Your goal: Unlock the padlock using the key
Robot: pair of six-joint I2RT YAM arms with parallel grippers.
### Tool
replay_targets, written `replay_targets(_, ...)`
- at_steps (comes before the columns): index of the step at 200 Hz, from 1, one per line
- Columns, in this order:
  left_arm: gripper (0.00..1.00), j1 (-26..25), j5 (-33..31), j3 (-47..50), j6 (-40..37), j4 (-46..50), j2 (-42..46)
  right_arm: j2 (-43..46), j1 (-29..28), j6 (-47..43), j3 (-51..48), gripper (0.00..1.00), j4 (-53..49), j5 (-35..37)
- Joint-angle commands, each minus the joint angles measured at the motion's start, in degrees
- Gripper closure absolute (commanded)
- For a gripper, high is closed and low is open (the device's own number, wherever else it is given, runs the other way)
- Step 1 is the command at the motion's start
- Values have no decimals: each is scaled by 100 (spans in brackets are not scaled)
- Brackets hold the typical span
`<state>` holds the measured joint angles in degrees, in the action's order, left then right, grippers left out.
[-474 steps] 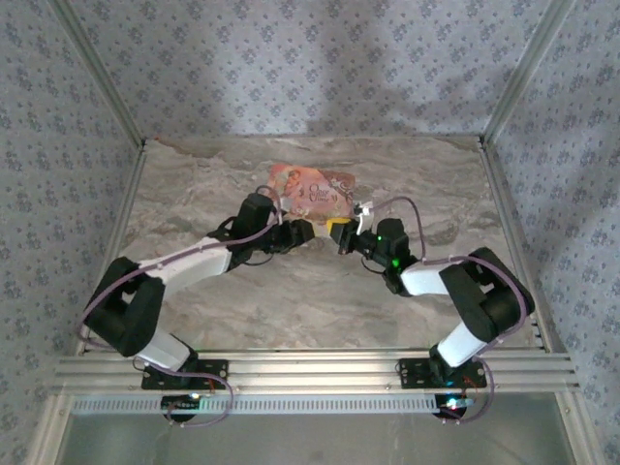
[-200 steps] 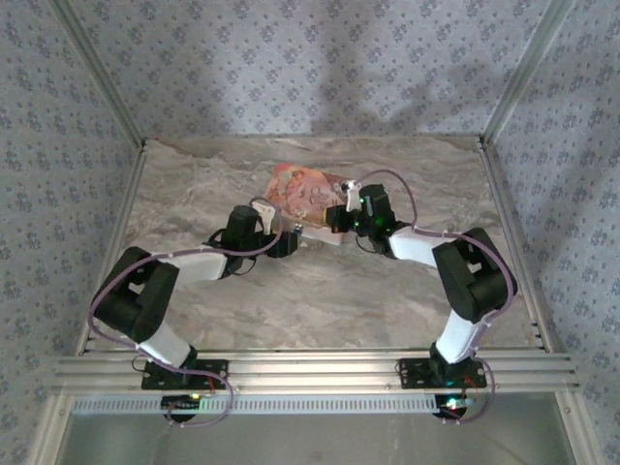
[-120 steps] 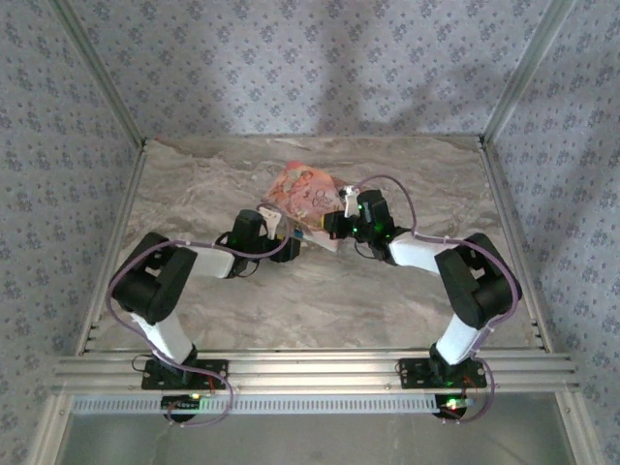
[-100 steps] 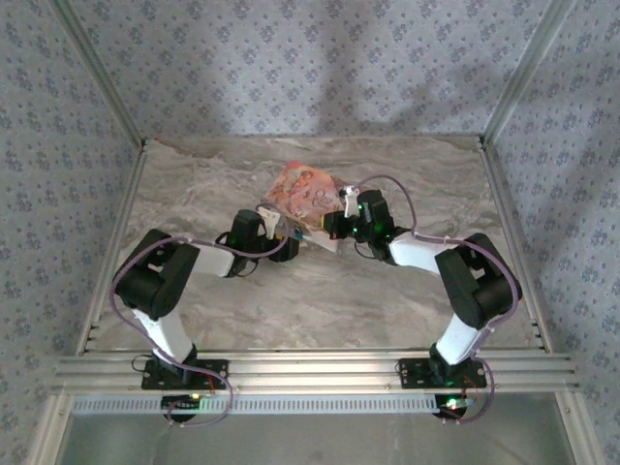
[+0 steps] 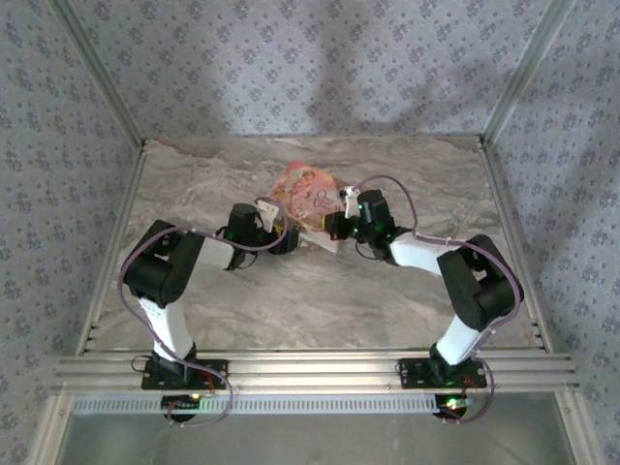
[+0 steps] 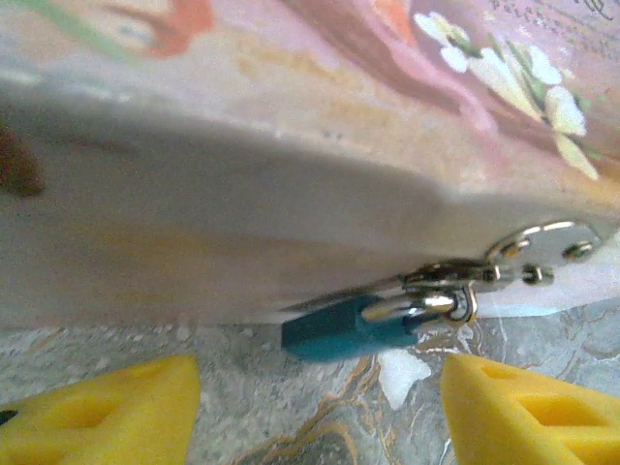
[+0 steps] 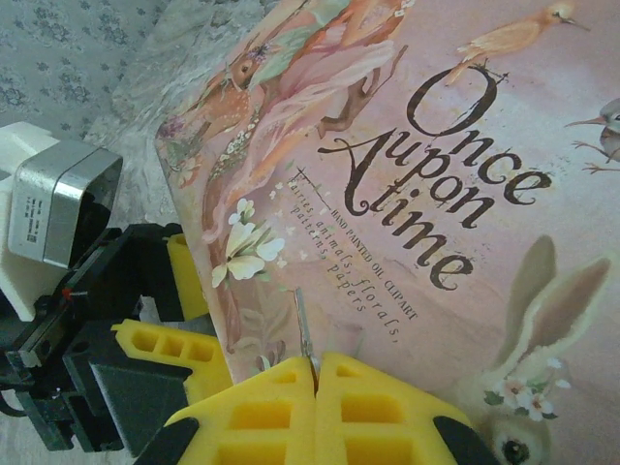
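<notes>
The padlock (image 6: pixel 354 329) is a tiny teal-bodied lock with a silver shackle, hanging from a metal hasp (image 6: pixel 542 254) on the front of the pink picture box (image 6: pixel 291 116). It lies low against the marble. My left gripper (image 6: pixel 315 417) is open, one yellow fingertip on each side of the padlock and a little short of it. My right gripper (image 7: pixel 315 366) is shut on the key (image 7: pixel 303 325), whose thin metal blade sticks out over the box lid (image 7: pixel 436 194). In the top view both grippers meet at the near edge of the box (image 5: pixel 308 197).
The box lies at the back middle of the marble table (image 5: pixel 320 300), its lid reading "Once Upon a Time". The left gripper's yellow fingers (image 7: pixel 155 356) sit close beside the right gripper. Patterned walls and metal rails (image 5: pixel 310 370) enclose the table.
The left arm has folded, its elbow swinging left and back, while its gripper stays at the box's near edge with jaws wider. The box has shifted a little. The right arm has barely moved.
</notes>
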<state>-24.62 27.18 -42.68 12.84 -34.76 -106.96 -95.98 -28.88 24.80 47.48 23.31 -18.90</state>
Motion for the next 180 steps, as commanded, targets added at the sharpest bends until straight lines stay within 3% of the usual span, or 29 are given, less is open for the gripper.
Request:
replay_targets(1,36,-6,359,-172,-64,-140,-149,-16,58,-72,-187,100,-727,96)
replay_targets(50,40,-181,474,-257,-124,-10,-150,-19,60,-75,-187,100,-696,97)
replay_targets(180,58,-497,-333,-479,-17,242,-236,43,50,-62,-281,100,-618,97)
